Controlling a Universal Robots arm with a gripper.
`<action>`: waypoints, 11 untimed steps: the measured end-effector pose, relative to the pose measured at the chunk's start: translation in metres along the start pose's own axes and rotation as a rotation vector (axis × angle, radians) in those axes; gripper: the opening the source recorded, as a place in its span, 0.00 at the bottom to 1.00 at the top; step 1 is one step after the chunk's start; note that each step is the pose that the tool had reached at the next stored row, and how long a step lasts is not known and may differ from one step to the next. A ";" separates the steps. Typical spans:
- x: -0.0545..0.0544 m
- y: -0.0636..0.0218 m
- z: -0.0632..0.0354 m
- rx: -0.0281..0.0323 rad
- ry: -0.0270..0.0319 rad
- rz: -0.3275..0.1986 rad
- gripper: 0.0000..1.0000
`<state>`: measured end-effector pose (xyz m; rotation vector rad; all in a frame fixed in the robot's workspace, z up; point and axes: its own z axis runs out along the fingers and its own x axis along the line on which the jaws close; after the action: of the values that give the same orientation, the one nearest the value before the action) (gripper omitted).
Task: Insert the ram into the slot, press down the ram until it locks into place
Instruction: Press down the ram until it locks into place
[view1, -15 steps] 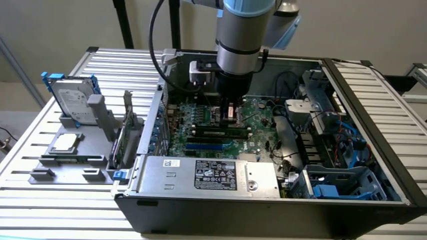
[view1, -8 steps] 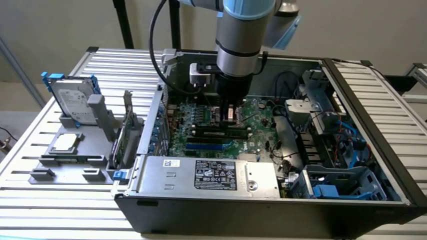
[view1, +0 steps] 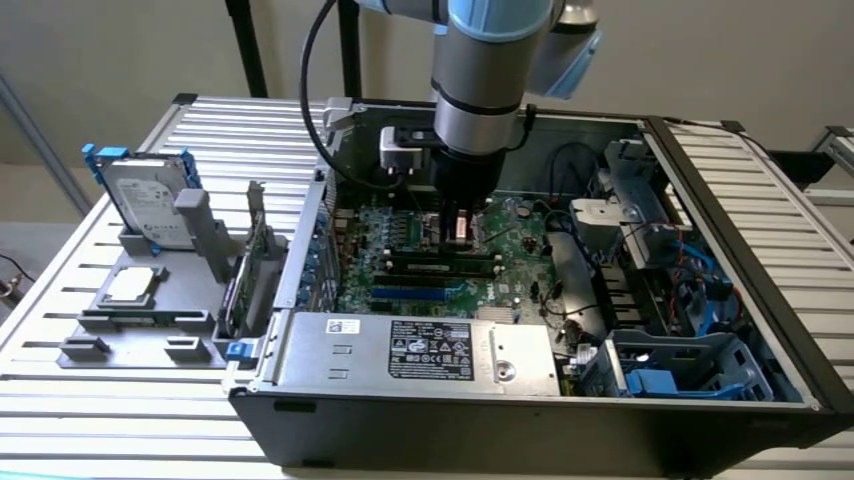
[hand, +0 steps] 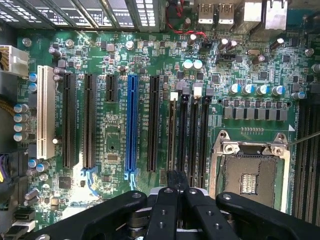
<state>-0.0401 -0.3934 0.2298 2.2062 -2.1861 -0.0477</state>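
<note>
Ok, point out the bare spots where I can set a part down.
Bare slats on the table in front of the grey holder, and on the case's right. Crowded: inside the case, with the tool over the board.

gripper (view1: 458, 232) closed above ram (view1: 445, 267), motherboard (view1: 521, 232)

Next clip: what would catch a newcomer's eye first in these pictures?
The arm plunging into the open PC case at the exterior view's centre, its shut end effector just above the motherboard. A ram sits in a slot just below it. In the wrist view, the blue slot stands out among black ones, beside the empty CPU socket.
</note>
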 end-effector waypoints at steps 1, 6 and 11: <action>0.000 -0.0001 -0.0032 -0.0040 0.0022 0.000 0.10; 0.000 -0.0005 -0.0142 -0.0160 0.0026 0.000 0.10; 0.000 -0.0016 -0.0175 -0.0170 0.0019 0.000 0.10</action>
<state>-0.0376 -0.3937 0.2472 2.1965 -2.1765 -0.0640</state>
